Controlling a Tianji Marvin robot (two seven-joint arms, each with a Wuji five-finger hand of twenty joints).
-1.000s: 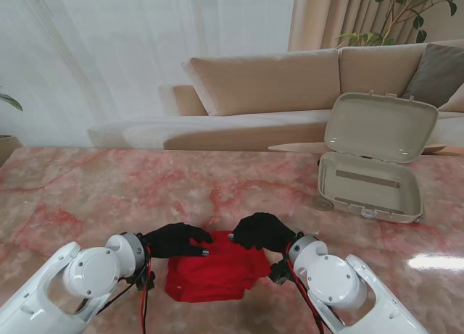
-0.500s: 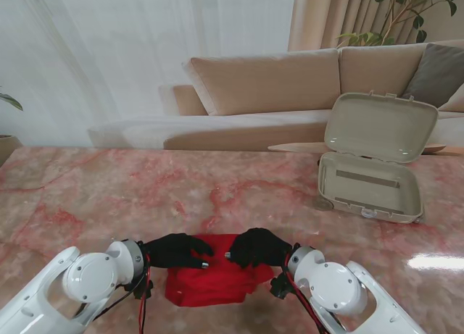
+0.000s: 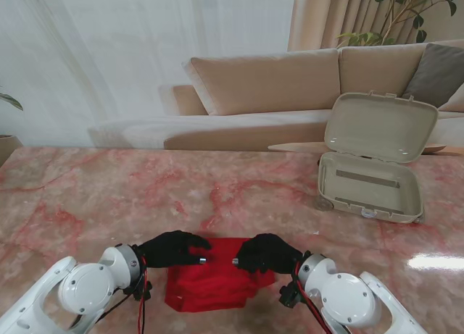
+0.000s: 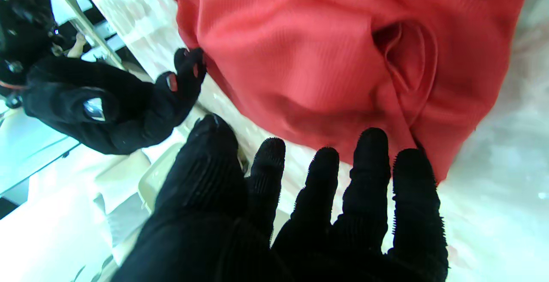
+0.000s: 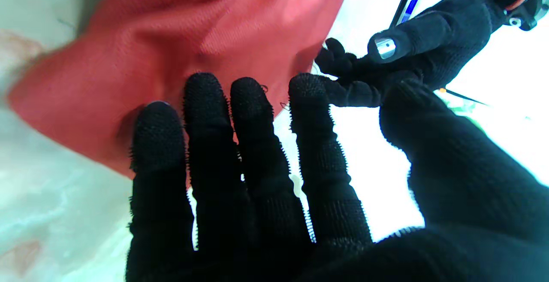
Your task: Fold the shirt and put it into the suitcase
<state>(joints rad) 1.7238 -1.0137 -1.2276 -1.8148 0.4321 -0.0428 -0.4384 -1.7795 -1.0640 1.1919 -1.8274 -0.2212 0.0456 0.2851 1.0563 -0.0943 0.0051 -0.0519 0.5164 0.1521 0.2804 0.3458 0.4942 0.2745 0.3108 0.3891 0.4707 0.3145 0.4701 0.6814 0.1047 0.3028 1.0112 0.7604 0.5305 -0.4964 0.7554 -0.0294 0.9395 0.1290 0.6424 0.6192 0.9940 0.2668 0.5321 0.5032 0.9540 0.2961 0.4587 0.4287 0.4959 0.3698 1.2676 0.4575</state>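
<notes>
Shirt: the red shirt [image 3: 217,282] lies bunched in a rough, lumpy fold on the table [image 3: 109,196], close to me and between the two hands; its edges are uneven and a loose pocket of cloth gapes open in the left wrist view [image 4: 403,59].
Left hand: the left hand [image 3: 171,248] sits at the shirt's far left edge, fingers [image 4: 373,153] spread and reaching at the cloth; it does not look to be pinching anything.
Right hand: the right hand [image 3: 264,251] mirrors it at the far right edge, four fingers [image 5: 206,101] side by side over the cloth, thumb apart; I cannot tell if it presses or only hovers.
Suitcase: the suitcase [image 3: 370,185] stands open, well apart, far right.
Risk, fold: with no firm pinch, a lift may likely catch only the top layer, and the bundle would spill open.
Risk, hands: the fingertips nearly meet, so closing inward could knock them together.
Risk, carry: a long move to the suitcase gives loose cloth time to slip or drag.
</notes>
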